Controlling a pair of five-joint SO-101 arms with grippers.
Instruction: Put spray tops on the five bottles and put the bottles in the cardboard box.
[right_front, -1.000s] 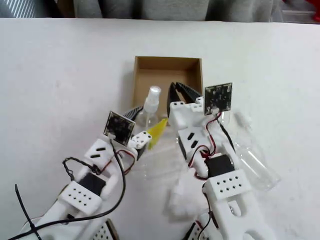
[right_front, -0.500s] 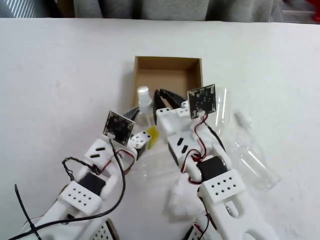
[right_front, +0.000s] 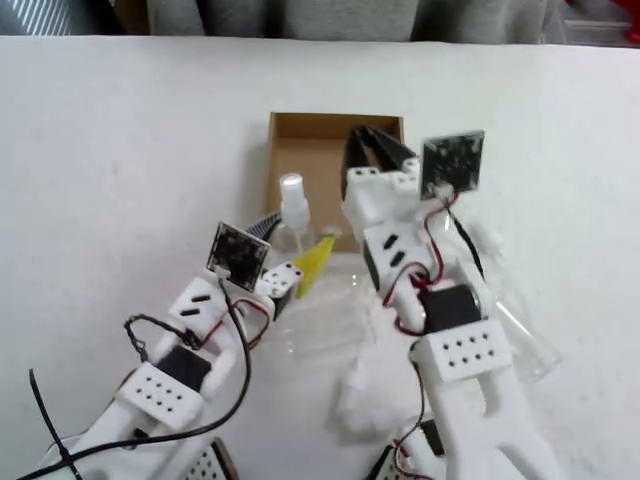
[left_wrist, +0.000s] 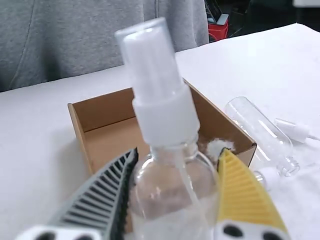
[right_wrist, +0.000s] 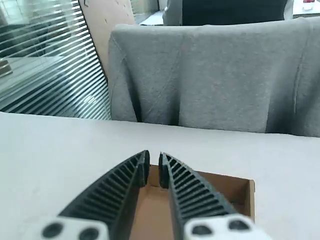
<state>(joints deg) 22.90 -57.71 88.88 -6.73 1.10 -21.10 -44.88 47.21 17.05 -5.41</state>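
From above, my left claw (right_front: 290, 243) grips a clear bottle (right_front: 291, 228) that stands upright with a white spray top (right_front: 292, 192) fitted. The bottle is at the near left corner of the cardboard box (right_front: 300, 122). I cannot tell whether its base is over the box floor or over the bench (right_front: 120, 150) just in front. My right claw (right_front: 378, 150) hangs over the right side of the box, black fingers pointing toward the far wall. Right of that arm another clear bottle (right_front: 522, 335) lies on its side on the bench. Through my left wrist camera, the claw (left_wrist: 170, 200) has its grey finger (left_wrist: 100, 200) and yellow finger (left_wrist: 242, 195) pressed against either side of the bottle (left_wrist: 172, 187), and the spray top (left_wrist: 157, 90) rises above them. The open box (left_wrist: 100, 117) sits just behind. Beyond its corner an uncapped bottle (left_wrist: 260, 130) lies on the bench with a loose spray top (left_wrist: 296, 130) beside it. Through my right wrist camera, the claw (right_wrist: 154, 167) is drawn almost closed, a thin slit between the ribbed fingers and nothing in it. It is above the box (right_wrist: 215, 192), with the white bench (right_wrist: 50, 150) stretching away beyond.
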